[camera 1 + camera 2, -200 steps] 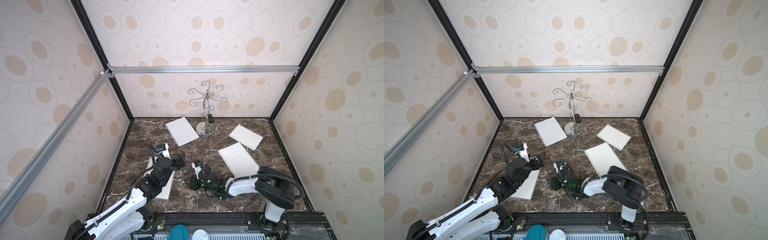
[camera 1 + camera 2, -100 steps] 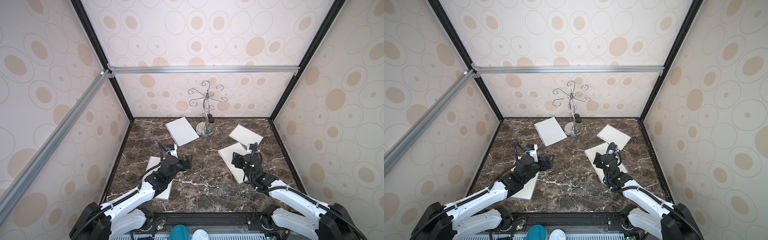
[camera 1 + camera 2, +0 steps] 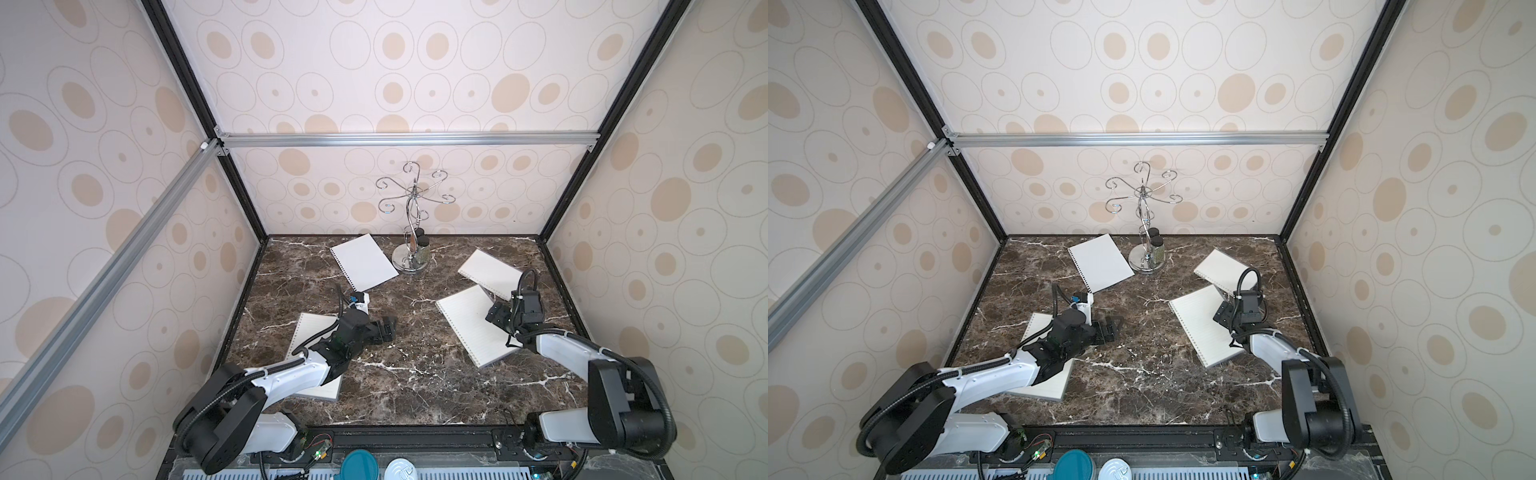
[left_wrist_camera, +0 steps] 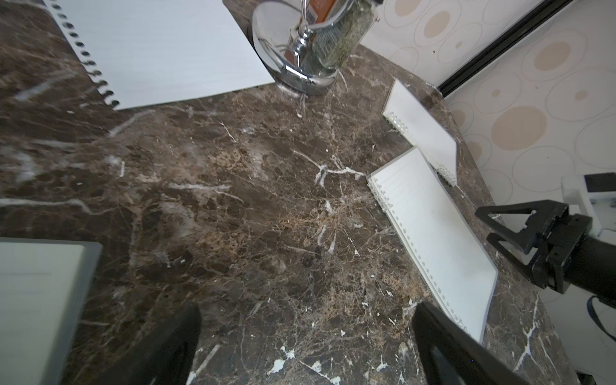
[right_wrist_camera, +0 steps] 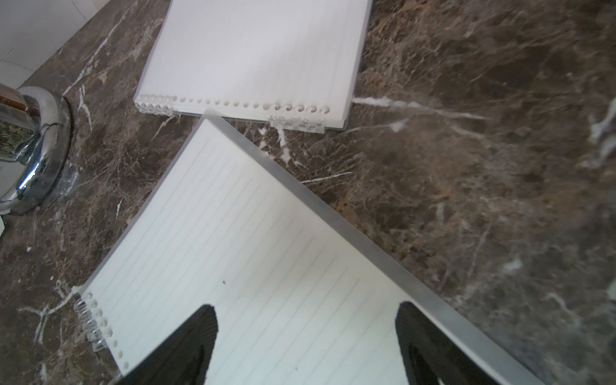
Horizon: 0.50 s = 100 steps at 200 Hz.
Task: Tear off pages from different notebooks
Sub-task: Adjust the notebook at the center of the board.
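The right jaws are spread over a white lined spiral-bound notebook with a grey translucent cover point(image 5: 266, 250), flat on the brown marble worktop point(image 5: 466, 166); whether they touch it I cannot tell. A second white notebook point(image 5: 256, 56) lies just ahead. The left jaws, spread too, hang over bare marble; a third notebook point(image 4: 36, 300) beside them is blurred, cut off.

Cream walls point(image 3: 374, 62) printed with beige ovals and thin rings enclose a dark brown marble bench point(image 3: 415, 374) veined in white. Black corner posts point(image 3: 243, 195) and aluminium rails point(image 3: 407, 139) frame the enclosure. A chrome hook stand point(image 3: 411, 261) stands near the back wall in soft, even light.
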{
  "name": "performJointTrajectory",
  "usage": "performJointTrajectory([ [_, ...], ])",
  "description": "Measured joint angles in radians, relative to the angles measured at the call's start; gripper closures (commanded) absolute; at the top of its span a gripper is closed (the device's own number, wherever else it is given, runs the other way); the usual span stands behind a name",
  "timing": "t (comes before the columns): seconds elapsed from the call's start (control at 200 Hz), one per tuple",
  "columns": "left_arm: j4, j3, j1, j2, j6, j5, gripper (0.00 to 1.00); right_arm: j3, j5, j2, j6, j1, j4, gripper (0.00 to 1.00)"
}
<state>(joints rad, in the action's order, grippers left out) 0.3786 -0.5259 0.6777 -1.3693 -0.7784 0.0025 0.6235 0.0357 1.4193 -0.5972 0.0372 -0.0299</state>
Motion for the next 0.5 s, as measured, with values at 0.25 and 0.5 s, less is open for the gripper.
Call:
performJointTrajectory([
  [0.25,0.006,-0.120,0.061,-0.148,-0.032,0.031,0.03,0.079,-0.100,0.080,-0.002,-0.109,0.020,0.11],
  [0.5,-0.006,-0.218,0.098,-0.248,-0.058,0.045,0.04,0.220,-0.202,0.252,-0.009,-0.142,0.071,0.16],
])
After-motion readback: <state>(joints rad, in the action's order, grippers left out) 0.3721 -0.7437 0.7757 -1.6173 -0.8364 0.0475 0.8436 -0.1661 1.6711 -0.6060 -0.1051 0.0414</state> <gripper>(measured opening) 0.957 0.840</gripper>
